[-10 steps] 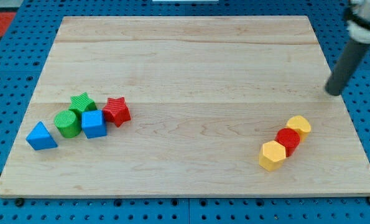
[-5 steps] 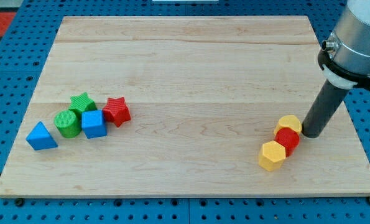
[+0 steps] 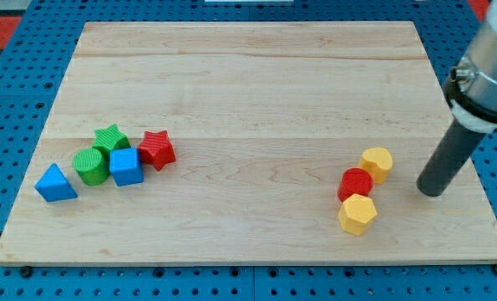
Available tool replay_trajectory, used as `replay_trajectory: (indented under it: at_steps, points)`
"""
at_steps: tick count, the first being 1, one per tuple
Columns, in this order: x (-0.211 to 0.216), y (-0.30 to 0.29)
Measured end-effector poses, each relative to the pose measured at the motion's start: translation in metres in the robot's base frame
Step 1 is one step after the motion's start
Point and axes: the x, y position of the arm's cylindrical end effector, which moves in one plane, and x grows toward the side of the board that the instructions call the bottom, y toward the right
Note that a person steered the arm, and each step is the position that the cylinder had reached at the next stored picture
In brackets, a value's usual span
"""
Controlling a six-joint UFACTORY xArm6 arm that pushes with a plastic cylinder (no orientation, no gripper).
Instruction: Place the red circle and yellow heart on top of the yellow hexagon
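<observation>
The yellow hexagon (image 3: 357, 215) lies at the view's lower right. The red circle (image 3: 356, 183) sits just above it, touching it. The yellow heart (image 3: 376, 164) sits up and to the right of the red circle, close to it. My tip (image 3: 431, 191) is down on the board to the right of these three blocks, a short gap from the yellow heart and touching none of them.
A cluster at the view's left holds a blue triangle (image 3: 55, 182), a green circle (image 3: 90, 165), a green star (image 3: 111, 138), a blue cube (image 3: 125, 166) and a red star (image 3: 156, 149). The board's right edge (image 3: 474, 167) is near my tip.
My tip moved across the board from the upper right to beside the yellow heart and pushed left. The three blocks shifted left; the tip has since drawn back slightly to the right.
</observation>
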Motion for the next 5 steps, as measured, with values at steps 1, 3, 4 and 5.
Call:
replay_trajectory:
  at_steps: [1, 3, 4, 5]
  points:
    - [-0.024, -0.033]
    - [-0.048, -0.071]
    - [-0.068, -0.071]
    - [-0.127, -0.083]
